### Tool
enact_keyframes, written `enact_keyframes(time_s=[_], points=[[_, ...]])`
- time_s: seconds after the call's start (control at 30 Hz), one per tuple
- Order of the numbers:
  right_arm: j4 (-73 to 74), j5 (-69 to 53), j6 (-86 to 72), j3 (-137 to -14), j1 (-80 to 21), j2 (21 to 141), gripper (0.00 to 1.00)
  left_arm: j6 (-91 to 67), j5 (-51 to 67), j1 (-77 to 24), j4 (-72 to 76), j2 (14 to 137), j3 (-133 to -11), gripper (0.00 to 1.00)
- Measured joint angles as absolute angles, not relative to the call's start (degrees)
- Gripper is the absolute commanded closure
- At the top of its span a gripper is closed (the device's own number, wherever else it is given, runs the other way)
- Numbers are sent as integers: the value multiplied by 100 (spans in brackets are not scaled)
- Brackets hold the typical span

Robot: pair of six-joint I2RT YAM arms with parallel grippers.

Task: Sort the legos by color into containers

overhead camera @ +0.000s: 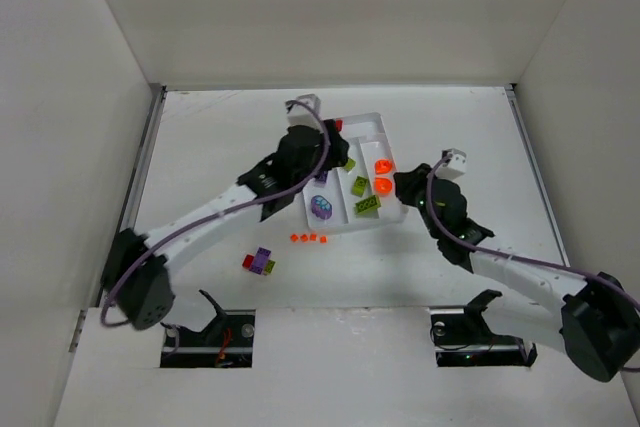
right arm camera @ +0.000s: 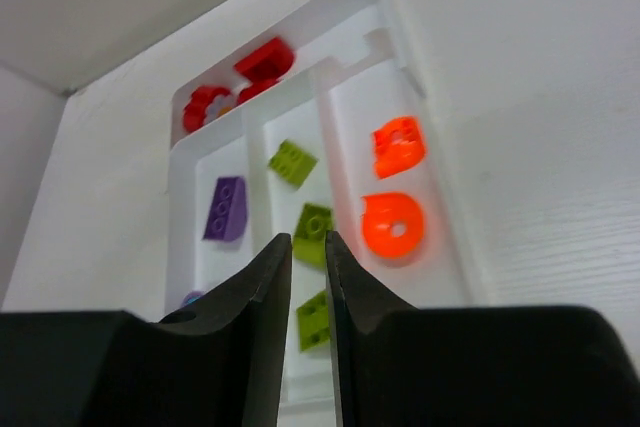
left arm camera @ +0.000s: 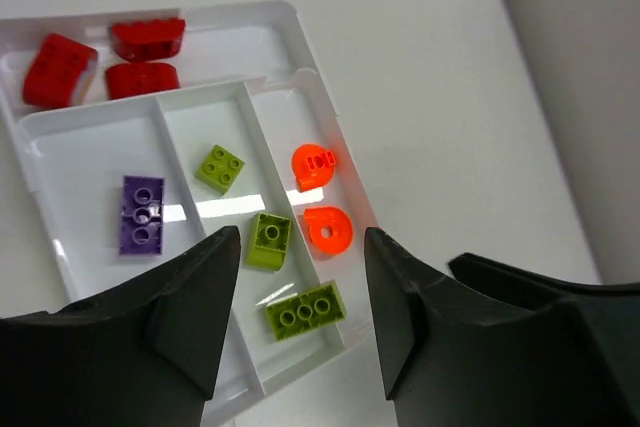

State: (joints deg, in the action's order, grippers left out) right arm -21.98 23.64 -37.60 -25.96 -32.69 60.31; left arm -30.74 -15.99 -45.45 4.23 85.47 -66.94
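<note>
Only the top view shows the loose legos on the table point(overhead camera: 215, 147): a row of small orange pieces point(overhead camera: 308, 238) just in front of the white tray point(overhead camera: 379, 118), and a red, purple and green cluster point(overhead camera: 259, 262) nearer the arms. The left wrist view shows the tray's content best. Three red bricks point(left arm camera: 148, 37) are in the crosswise section, a purple brick point(left arm camera: 141, 213) in the left long one, three lime green bricks point(left arm camera: 219, 167) in the middle, and two translucent orange round pieces point(left arm camera: 327, 230) on the right.

The left gripper point(left arm camera: 300, 267) hangs over the tray, its fingers spread and empty. The right gripper point(right arm camera: 308, 247) is beside the tray's right edge. Its fingers are drawn almost together, with only a thin slit and nothing between them. From above, the left arm covers part of the tray.
</note>
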Motion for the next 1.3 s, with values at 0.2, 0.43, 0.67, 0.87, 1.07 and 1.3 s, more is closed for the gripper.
enact_keyframes(time_s=[0.2,0.43,0.67,0.87,1.07,1.3], points=[[-2231,2425,-3361,-3361,-4950,6812,44,-3518,-1745,-3870,423,5749,-4604,51],[-1422,2668,-3249,-4932,-7011,8197,25,-4042,-2018,-2718,-858,3686,-3111,49],[51,2880,-3411,-7124,-7977,9880,18,-4462,-1986,-1599,-1660,2976,-2582,47],[1033,2910,-3675,-7931,-8044,10879,20,-4689,-1638,-976,-1688,2978,-2193,47],[1553,2921,-3822,-8464,-8009,11491,24,-4757,-1280,-766,-1581,2971,-1916,47],[1761,2921,-3911,-8820,-7900,11760,32,-4757,-1107,-768,-1555,2816,-1822,47]])
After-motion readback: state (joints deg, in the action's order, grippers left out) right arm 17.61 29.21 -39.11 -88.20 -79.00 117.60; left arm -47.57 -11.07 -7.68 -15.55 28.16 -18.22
